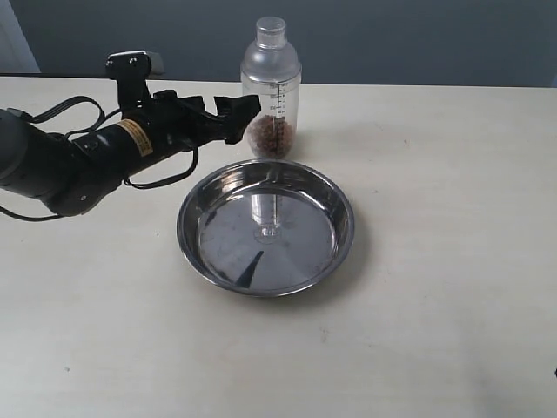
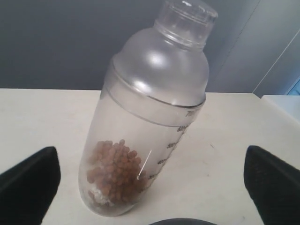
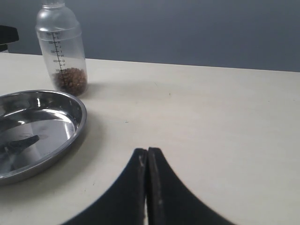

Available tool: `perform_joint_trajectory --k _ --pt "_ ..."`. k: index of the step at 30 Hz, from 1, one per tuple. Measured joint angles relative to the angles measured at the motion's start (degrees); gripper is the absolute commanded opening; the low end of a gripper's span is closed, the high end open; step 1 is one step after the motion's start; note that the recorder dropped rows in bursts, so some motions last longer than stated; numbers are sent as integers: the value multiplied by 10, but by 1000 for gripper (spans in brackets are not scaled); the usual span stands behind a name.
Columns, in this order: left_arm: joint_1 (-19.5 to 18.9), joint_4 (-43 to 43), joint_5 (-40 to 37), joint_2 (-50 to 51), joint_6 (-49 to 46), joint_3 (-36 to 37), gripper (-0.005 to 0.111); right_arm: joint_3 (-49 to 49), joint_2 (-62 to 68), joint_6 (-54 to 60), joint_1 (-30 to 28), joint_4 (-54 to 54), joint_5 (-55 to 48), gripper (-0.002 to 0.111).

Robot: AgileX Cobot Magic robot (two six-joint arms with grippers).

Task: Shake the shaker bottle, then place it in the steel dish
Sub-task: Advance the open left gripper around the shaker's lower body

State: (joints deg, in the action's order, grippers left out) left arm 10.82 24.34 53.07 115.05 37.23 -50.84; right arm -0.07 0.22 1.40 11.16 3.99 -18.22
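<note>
Left gripper (image 1: 242,120) spread wide open; matte black fingers (image 2: 29,187) stand well apart on either side of the shaker bottle (image 2: 145,117), no contact visible; bottle sits just ahead of the tool, between the fingers, upright on the table (image 1: 435,174), not in the dish.

Bottle: clear plastic cylinder body, frosted domed top, small round stepped cap (image 2: 186,16), thin shiny seam ring where the dome meets the body; black measuring scale (image 1: 279,100) printed up one side; brown bits (image 2: 115,171), small rounded pellets, heaped at the bottom.

Steel dish (image 1: 339,209) lies just beside the left gripper's tip, near the bottle but not clearly touching it; round, shallow, polished raised rim, flat mirror bottom that reflects the bottle and a dark finger shape; nothing in it.

Left arm (image 1: 78,161) has a glossy black housing with a small yellow label and loose black cables looped around it.

Right gripper (image 3: 148,183) closed, two curved black fingers pressed together tip to tip, holding nothing; dish is ahead of it and off to one side, bottle farther ahead past the dish.

Table is smooth, pale cream, matte; plain grey wall behind.
</note>
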Motion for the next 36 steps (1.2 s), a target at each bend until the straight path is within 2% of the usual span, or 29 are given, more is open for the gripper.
perform_joint_trajectory --k 5,11,21,29,36 --pt "0 6 5 0 27 0 105 0 0 1 0 0 0 -1" --pt "1 58 13 0 67 -7 105 0 0 1 0 0 0 -1" --pt "6 155 -54 1 -36 -53 105 0 0 1 0 0 0 -1" --pt "6 133 -102 13 -50 -72 105 0 0 1 0 0 0 -1" --pt "6 113 -95 63 -97 -97 105 0 0 1 0 0 0 -1"
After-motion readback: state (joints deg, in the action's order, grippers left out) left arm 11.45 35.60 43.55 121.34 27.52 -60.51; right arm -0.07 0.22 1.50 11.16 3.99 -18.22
